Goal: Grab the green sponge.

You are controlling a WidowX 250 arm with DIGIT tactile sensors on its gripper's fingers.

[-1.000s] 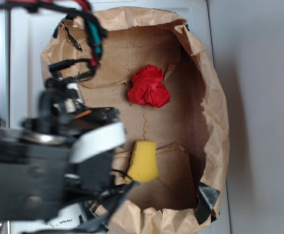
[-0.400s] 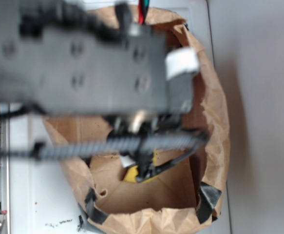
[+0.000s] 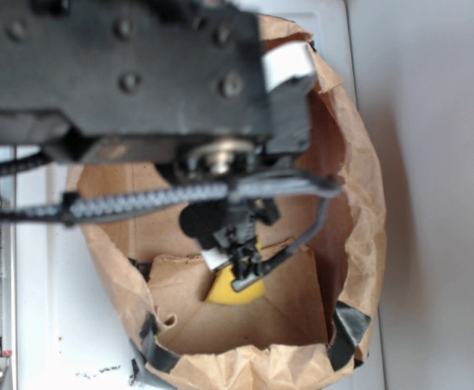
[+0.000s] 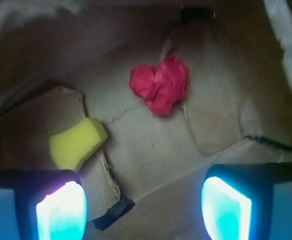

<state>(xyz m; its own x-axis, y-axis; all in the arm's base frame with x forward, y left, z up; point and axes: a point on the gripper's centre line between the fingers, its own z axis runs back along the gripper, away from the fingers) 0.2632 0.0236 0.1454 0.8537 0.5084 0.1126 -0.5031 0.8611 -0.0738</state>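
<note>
2 things lie on the floor of the brown paper bag: the green sponge, yellow to my eye, and a crumpled red paper ball, set apart from each other. The gripper hangs above them, its jaws spread wide and empty, the sponge just beyond one finger.

One yellow sponge, one red paper wad, seemingly one paper bag.
</note>
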